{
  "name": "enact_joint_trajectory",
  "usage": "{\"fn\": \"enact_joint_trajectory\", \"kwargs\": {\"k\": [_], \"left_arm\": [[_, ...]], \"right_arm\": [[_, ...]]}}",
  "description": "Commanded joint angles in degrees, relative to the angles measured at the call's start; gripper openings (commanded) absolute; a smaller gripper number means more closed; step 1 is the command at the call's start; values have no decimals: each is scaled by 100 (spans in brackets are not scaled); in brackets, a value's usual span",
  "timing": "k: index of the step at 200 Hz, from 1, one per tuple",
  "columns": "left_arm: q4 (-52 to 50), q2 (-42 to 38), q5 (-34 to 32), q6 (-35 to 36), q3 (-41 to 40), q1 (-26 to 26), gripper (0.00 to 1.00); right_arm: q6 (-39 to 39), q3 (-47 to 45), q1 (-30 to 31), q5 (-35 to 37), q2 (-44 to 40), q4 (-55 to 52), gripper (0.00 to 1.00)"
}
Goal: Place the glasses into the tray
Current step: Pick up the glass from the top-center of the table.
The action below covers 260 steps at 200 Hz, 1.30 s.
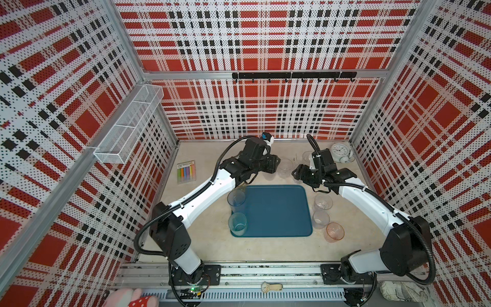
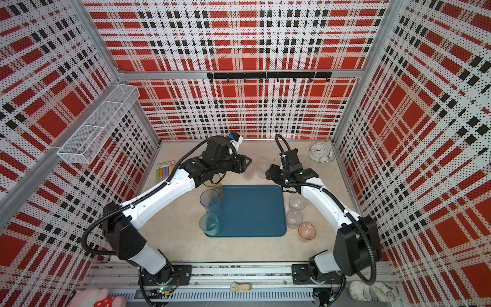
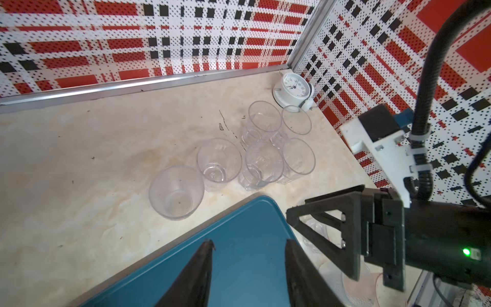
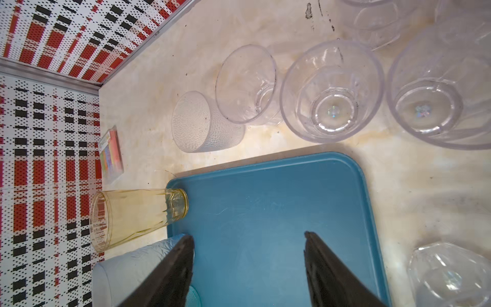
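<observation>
The beige marbled worktop (image 1: 202, 252) carries the flat dark teal rectangular tray (image 1: 276, 210) at its middle, and both arms reach over the tray's far edge. The left claw (image 3: 248, 244) hangs half-spread and empty above the tray's far corner. The right claw (image 4: 248, 235) hangs wider, also empty, above the tray.

The coming move turns on the cluster of clear plastic tumblers (image 3: 263, 164). It stands on the worktop just beyond that far edge, ahead of both claws, every tumbler upright with its mouth up.

A tall amber tumbler (image 4: 138, 215), a blue-grey tumbler (image 1: 236, 200) and a mint-green tumbler (image 1: 237, 224) stand along the tray's left edge. A pair of clear tumblers (image 1: 322, 202) and a pink tumbler (image 1: 334, 231) wait on the worktop beside its right edge.

The dimpled frosted tumbler (image 3: 176, 191) looks nearest the left claw. I judge the right arm should go forward and close across a clear tumbler's wall.
</observation>
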Motion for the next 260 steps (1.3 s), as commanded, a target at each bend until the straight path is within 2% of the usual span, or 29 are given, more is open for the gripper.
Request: {"fn": "enact_joint_trajectory", "kwargs": {"k": [1, 39, 45, 66, 70, 80, 85, 95, 99, 144, 166, 184, 201, 209, 242, 260], "left_arm": [[100, 214, -269, 100, 325, -159, 50], [100, 246, -539, 54, 393, 9, 59], [100, 220, -570, 37, 389, 46, 67], [157, 64, -706, 12, 287, 203, 72], [174, 24, -733, -9, 253, 237, 77], [289, -95, -755, -56, 144, 336, 80], [352, -155, -757, -87, 74, 386, 87], [509, -275, -783, -156, -69, 484, 91], [564, -318, -788, -183, -113, 526, 99], [678, -646, -1011, -320, -158, 897, 98], [670, -814, -1170, -269, -185, 1050, 98], [726, -913, -712, -479, -226, 1375, 98], [910, -982, 164, -945, -391, 1889, 98], [924, -996, 274, -1087, -441, 2041, 98], [531, -993, -330, -705, -341, 1898, 98], [535, -1039, -644, -662, -447, 1716, 98]], "right_arm": [[-129, 107, 17, -25, 153, 90, 73], [-163, 49, 21, -60, 289, 186, 77], [-197, 69, 19, -6, 296, 139, 77], [-351, 178, 17, 208, 324, -8, 78], [-363, 196, 24, 226, 338, -19, 78], [-438, 225, 10, 258, 367, -50, 78], [-471, 242, 11, 280, 386, -84, 78], [-522, 275, -1, 311, 420, -157, 78], [-552, 292, -5, 342, 422, -204, 78], [-842, 408, -194, 1119, 210, -650, 78], [-970, 578, -336, 1264, 330, -862, 78], [-982, 693, -400, 1340, 493, -836, 75], [-1089, 919, -422, 1389, 673, -786, 69], [-1177, 1047, -419, 1383, 787, -750, 66], [-1418, 1629, -408, 1255, 1444, -945, 47], [-1408, 1767, -392, 1145, 1697, -872, 40]]}}
